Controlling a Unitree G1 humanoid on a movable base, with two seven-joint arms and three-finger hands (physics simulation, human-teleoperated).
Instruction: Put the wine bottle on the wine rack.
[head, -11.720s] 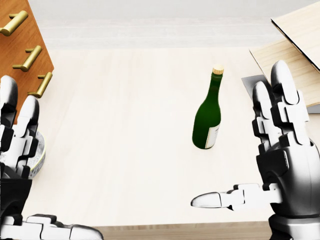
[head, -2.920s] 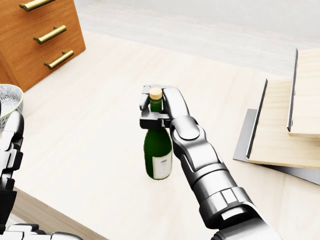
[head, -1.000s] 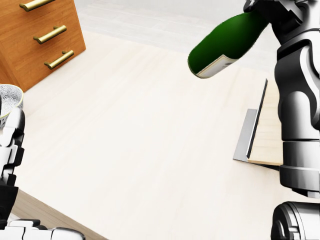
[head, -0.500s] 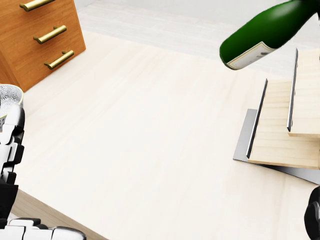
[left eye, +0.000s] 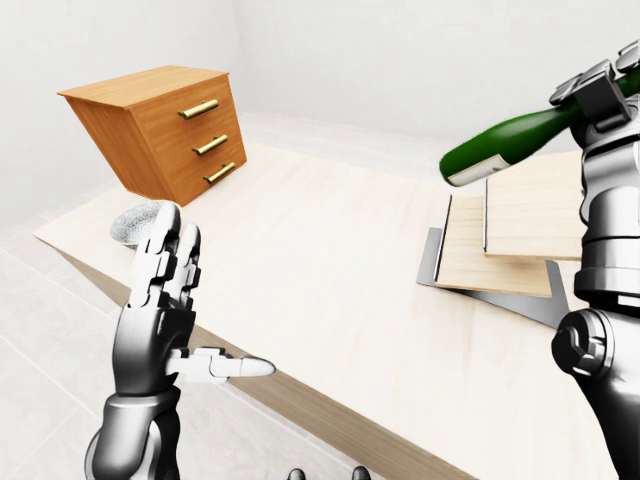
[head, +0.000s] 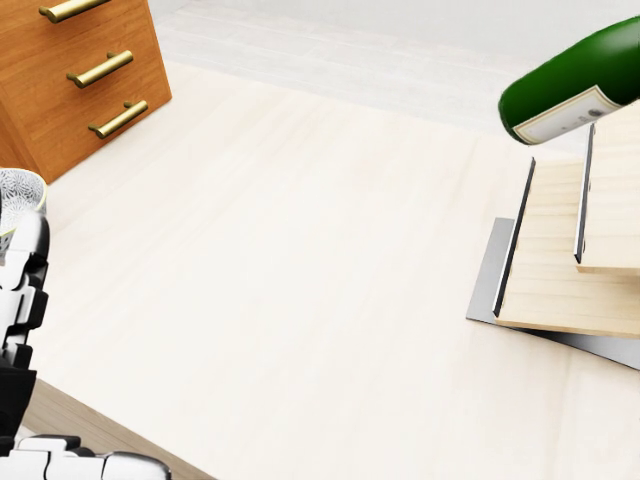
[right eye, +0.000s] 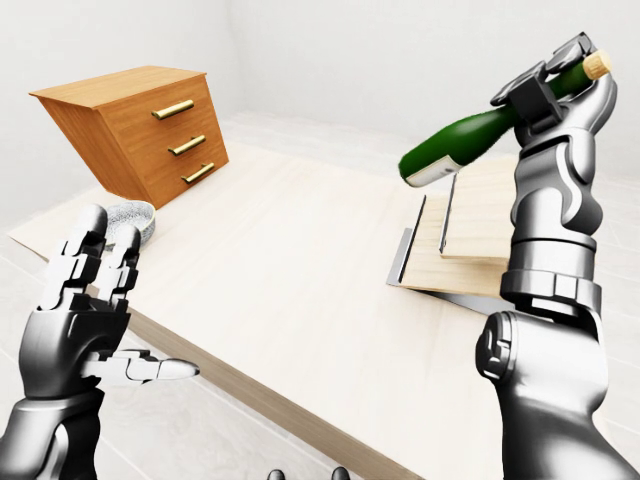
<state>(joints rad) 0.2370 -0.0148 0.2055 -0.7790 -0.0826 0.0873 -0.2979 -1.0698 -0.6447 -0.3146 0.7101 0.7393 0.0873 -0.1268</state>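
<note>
The green wine bottle (right eye: 455, 140) hangs tilted almost flat in the air, cork end up to the right and base pointing left. My right hand (right eye: 548, 90) is shut round its neck, high at the right of the right-eye view. The bottle's base hovers above the left edge of the wine rack (head: 555, 270), a set of slanted wooden boards on a grey metal base lying on the pale table (head: 280, 260). In the head view only the bottle's labelled lower end (head: 575, 85) shows. My left hand (left eye: 205, 300) stands open and empty by the table's near edge.
A wooden chest of drawers (left eye: 165, 130) with brass handles stands at the table's upper left. Beside it sits a patterned bowl (left eye: 140, 222), just above my left hand. The table's near edge (left eye: 300, 405) runs diagonally to the lower right.
The bottle, upright on the table 2.9 s ago, has been lifted and tipped over. Over the last second it moved right toward the rack, and my right arm left the head view.
</note>
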